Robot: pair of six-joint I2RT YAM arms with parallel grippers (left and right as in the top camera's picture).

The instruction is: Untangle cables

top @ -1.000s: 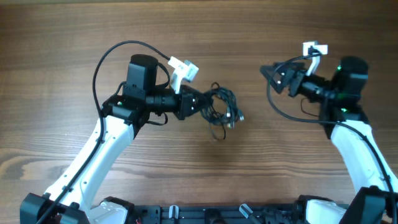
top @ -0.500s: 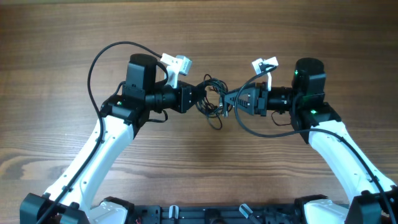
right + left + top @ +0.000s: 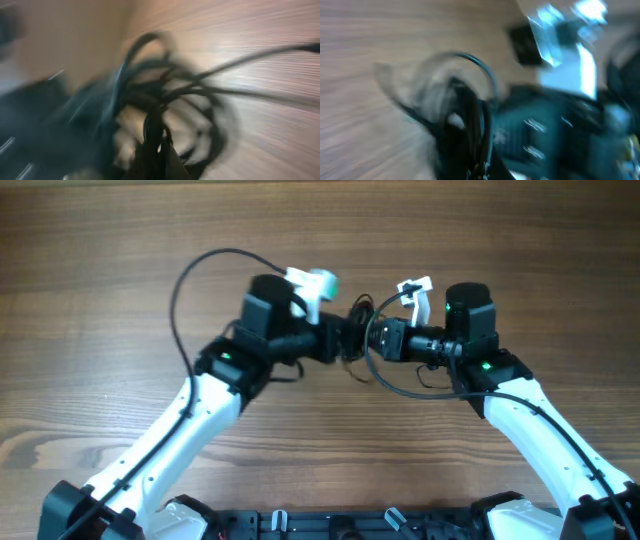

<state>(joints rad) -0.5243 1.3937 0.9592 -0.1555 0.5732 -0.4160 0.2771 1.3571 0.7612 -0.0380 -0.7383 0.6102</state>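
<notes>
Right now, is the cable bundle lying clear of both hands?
No: in the overhead view the cables sit bunched right between the left hand and right hand, both against them.

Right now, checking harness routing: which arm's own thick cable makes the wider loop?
The left arm's thick cable: it sweeps a wide arc, while the right arm's cable loops out around its gripper.

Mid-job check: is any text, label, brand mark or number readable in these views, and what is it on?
None can be read.
Overhead: no lettering shows on the table, the left arm, the right arm or the cables.
Left wrist view: pale marks on a dark housing, too blurred to read.
Right wrist view: motion blur, no text visible.
</notes>
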